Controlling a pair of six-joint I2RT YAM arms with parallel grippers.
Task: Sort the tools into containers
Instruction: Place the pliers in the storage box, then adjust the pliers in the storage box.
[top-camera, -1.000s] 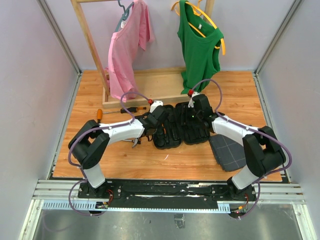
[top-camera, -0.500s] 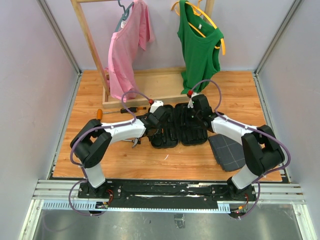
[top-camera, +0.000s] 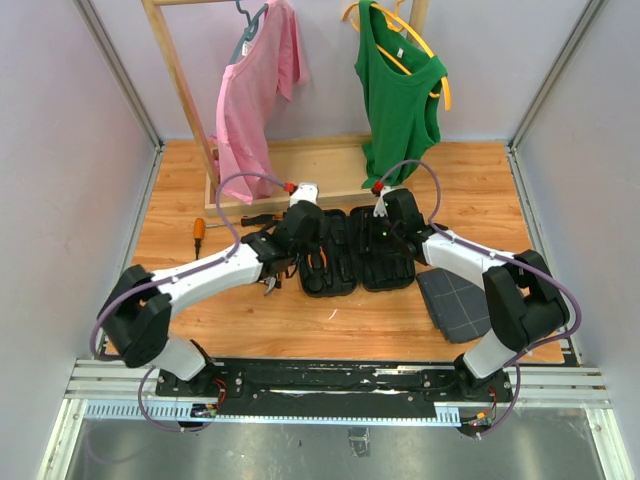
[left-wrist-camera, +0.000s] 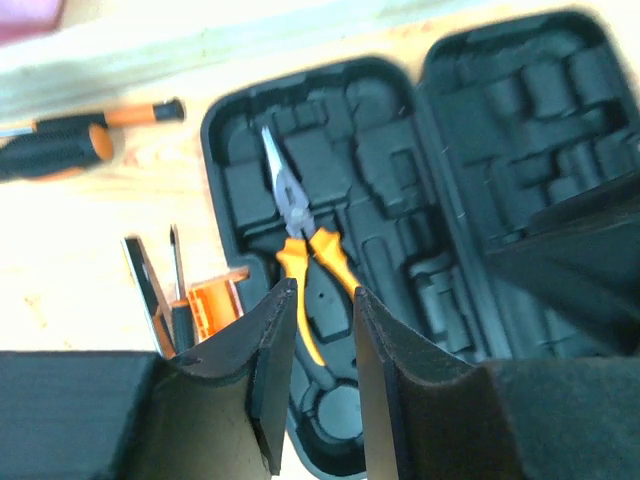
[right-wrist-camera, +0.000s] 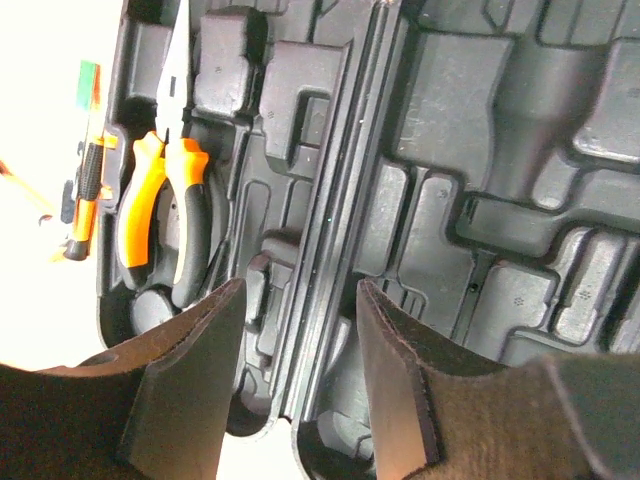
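On the wooden table (top-camera: 170, 215), at far left, two black-and-orange-handled screwdrivers (left-wrist-camera: 52, 152) are seen lying outside the case, not yet sorted. Over the last second the left gripper (left-wrist-camera: 322, 292) has been drawn up and back from the left half of the black plastic clamshell tool case (left-wrist-camera: 385, 165). Its jaws have been parted a little, and nothing is held between them. The orange-handled metal pliers (left-wrist-camera: 297, 222) are now uncovered in a moulded slot of that left half, so that tool is judged placed. They lie just beyond the left fingertips, with the handles in line with the gap. The right gripper (right-wrist-camera: 300, 290) has not been moved. It is poised over the case's hinge, jaws apart and empty, with the pliers off to its left.
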